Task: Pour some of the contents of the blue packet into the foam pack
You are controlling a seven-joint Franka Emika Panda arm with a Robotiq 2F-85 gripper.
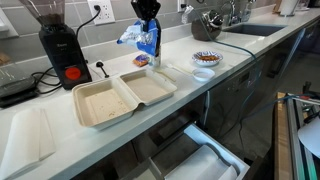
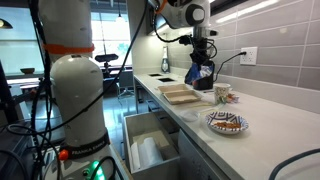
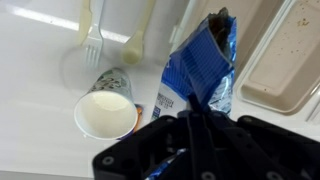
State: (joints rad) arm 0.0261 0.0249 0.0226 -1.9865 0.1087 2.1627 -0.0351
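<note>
The blue packet (image 1: 146, 40) hangs from my gripper (image 1: 147, 20) above the counter, behind the open foam pack (image 1: 122, 95). In the wrist view the gripper (image 3: 192, 112) is shut on the packet's (image 3: 205, 65) lower edge, its open crinkled top pointing away. The beige foam pack (image 3: 285, 50) lies at the right edge of that view. In an exterior view the packet (image 2: 201, 72) hangs over the far end of the counter beside the foam pack (image 2: 183, 94).
A paper cup (image 3: 105, 108) stands by the packet, with a plastic fork (image 3: 92, 35) and spoon (image 3: 137, 40) beyond it. A patterned bowl (image 1: 207, 59) sits to one side, a coffee grinder (image 1: 58, 45) at the back. A drawer (image 1: 200, 160) is open below the counter.
</note>
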